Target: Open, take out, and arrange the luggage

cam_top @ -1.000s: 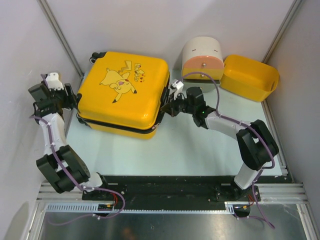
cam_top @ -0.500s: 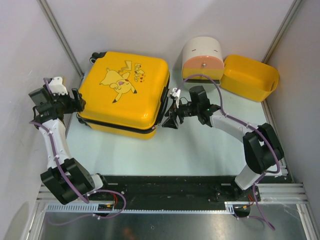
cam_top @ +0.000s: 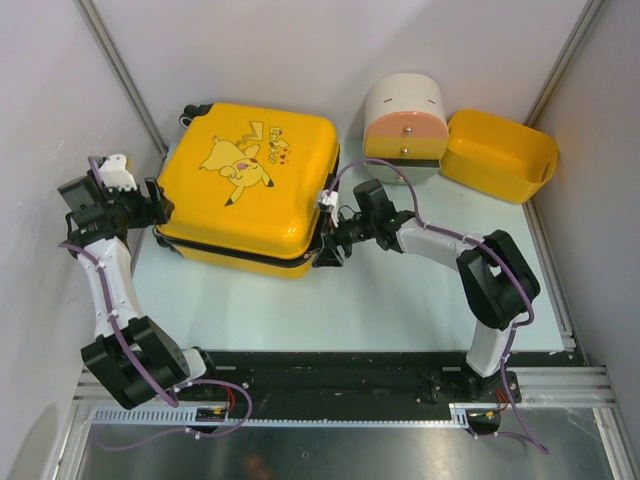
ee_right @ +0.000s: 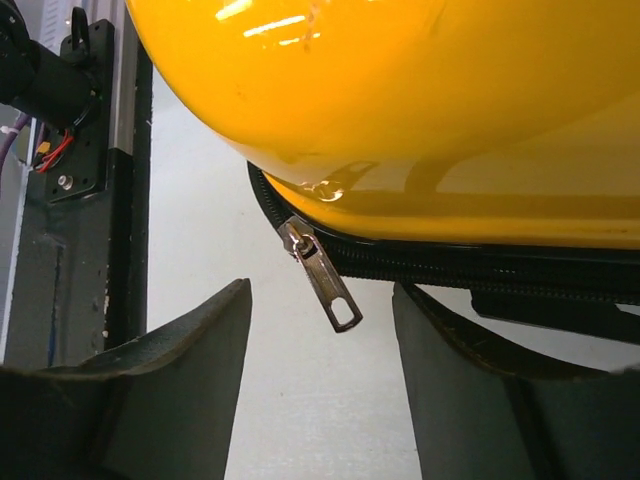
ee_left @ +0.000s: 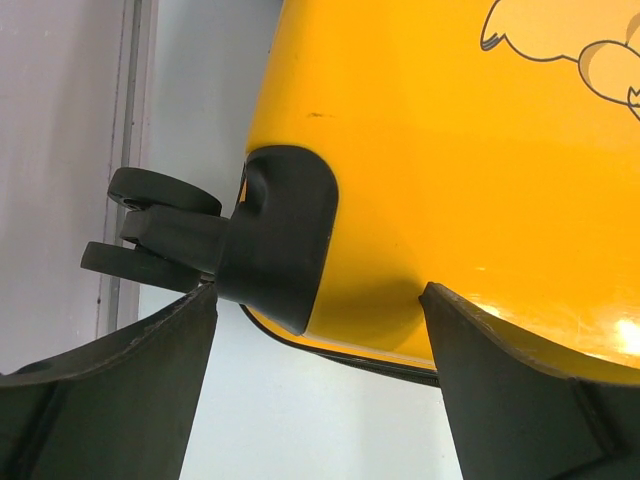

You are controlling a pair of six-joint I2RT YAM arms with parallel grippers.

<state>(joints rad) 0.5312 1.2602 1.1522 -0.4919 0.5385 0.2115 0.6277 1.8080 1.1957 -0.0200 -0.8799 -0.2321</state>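
Right hand [cam_top: 327, 250] opened, shifted along luggage [cam_top: 250, 190], straddling zipper pull [ee_right: 325, 280], left hand [cam_top: 155, 203] spread

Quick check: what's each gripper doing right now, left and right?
Left gripper: open around the wheel corner of the luggage, gripping nothing.
Right gripper: open, with the zipper pull hanging ungripped between its fingers.

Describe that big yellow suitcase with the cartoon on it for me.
The luggage is a glossy yellow hard shell, seemingly plastic, with a cartoon print on its lid. It lies flat on the table, looking closed. A black zipper band runs round its side, its metal pull hanging free at the near right corner. Small black wheels stick out on its left. The left gripper and right gripper, both open, flank it without gripping.
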